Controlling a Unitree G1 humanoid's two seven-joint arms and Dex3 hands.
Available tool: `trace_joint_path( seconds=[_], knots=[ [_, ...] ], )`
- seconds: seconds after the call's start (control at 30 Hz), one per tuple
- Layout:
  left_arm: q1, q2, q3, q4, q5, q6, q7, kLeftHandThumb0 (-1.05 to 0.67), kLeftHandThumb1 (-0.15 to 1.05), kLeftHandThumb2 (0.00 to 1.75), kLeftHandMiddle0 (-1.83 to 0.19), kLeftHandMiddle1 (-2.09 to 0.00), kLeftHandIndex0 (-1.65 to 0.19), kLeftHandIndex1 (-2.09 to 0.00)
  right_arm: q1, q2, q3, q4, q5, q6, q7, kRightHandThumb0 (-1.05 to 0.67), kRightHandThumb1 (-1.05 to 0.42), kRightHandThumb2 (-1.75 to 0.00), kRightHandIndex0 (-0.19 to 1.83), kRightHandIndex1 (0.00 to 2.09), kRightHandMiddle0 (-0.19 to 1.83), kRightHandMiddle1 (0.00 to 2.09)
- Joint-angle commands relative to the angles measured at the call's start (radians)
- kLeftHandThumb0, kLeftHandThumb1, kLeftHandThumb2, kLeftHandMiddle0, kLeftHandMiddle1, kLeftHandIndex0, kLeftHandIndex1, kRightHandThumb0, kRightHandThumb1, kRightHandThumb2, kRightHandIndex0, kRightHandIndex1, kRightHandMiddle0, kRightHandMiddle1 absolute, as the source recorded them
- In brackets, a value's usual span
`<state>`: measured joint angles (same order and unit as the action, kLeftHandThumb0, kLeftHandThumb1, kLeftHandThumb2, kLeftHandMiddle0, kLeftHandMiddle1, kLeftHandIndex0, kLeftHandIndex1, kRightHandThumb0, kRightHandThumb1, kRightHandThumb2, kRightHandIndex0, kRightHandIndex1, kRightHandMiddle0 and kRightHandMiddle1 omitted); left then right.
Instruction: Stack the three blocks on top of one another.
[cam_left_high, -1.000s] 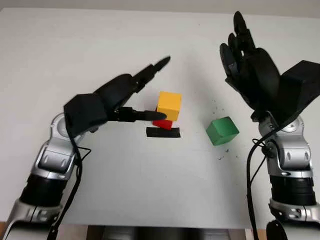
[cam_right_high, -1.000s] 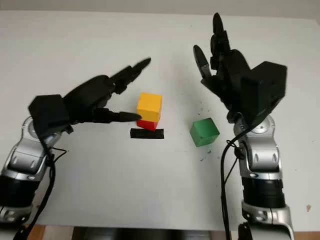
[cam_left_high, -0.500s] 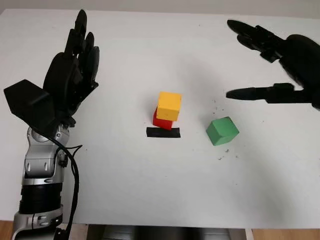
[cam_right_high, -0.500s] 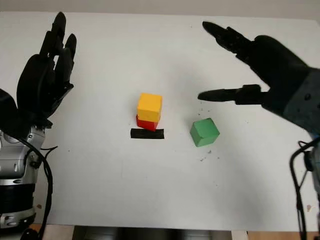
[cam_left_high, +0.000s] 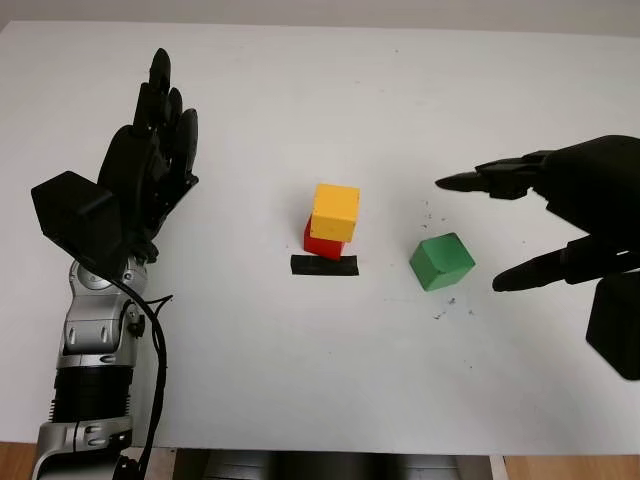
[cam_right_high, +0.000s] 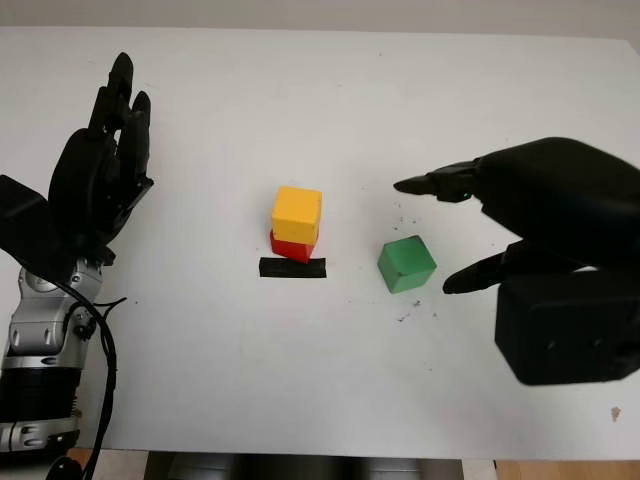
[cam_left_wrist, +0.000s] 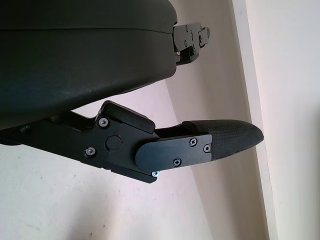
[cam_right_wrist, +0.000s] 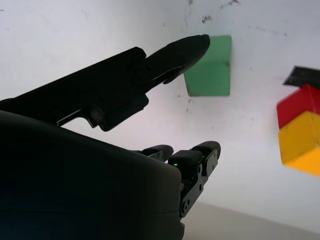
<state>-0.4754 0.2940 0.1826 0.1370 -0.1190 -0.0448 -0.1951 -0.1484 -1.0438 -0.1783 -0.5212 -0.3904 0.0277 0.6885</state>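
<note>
A white table (cam_left_high: 300, 380) spans nearly the whole head-camera frame, seen from above and in front. At the right edge of the frame, the right hand (cam_left_high: 560, 215) hangs over the table with nothing in it, its fingers extended: one finger points toward the centre from the middle right, and the thumb (cam_left_high: 535, 270) reaches in lower down, with the green block sitting near the gap between them but not touched. At the left side of the frame, the left hand (cam_left_high: 145, 165) is raised upright above its silver forearm, well apart from all the blocks; it holds nothing and its fingers point straight up toward the upper left. Just right of centre, the green block (cam_left_high: 441, 262) sits alone on the table, turned slightly so a corner faces forward. At the centre, the yellow block (cam_left_high: 335, 212) stands on top of the red block (cam_left_high: 316, 242), set a little askew so that part of the red one peeks out at the lower left. Immediately in front of that pair, a short strip of black tape (cam_left_high: 324, 266) lies flat on the table.
</note>
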Motion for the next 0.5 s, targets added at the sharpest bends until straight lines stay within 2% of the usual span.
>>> trace_joint_path(
  seconds=[0.0, 0.23, 0.47],
  knots=[
    [-0.013, 0.009, -0.003, 0.009, 0.007, -0.016, -0.004, -0.78, 1.05, 0.56, 0.18, -0.05, 0.17, -0.05, 0.003, 0.018, 0.04, 0.017, -0.031, -0.007, -0.009, -0.64, -0.89, -0.07, 0.36, 0.05, 0.44, 0.05],
    [-0.003, 0.013, 0.001, 0.0, 0.012, -0.016, 0.006, -0.76, 1.05, 0.48, 0.14, -0.06, 0.13, -0.07, -0.04, 0.097, 0.14, 0.132, -0.129, -0.093, -0.118, -0.65, -0.85, -0.05, 0.39, 0.06, 0.49, 0.07],
    [0.006, 0.011, -0.001, -0.009, 0.001, -0.005, -0.005, -0.75, 1.05, 0.4, 0.14, -0.05, 0.13, -0.06, -0.071, 0.147, 0.177, 0.233, -0.179, -0.177, -0.223, -0.69, -0.84, -0.05, 0.44, 0.09, 0.57, 0.1]
  ],
)
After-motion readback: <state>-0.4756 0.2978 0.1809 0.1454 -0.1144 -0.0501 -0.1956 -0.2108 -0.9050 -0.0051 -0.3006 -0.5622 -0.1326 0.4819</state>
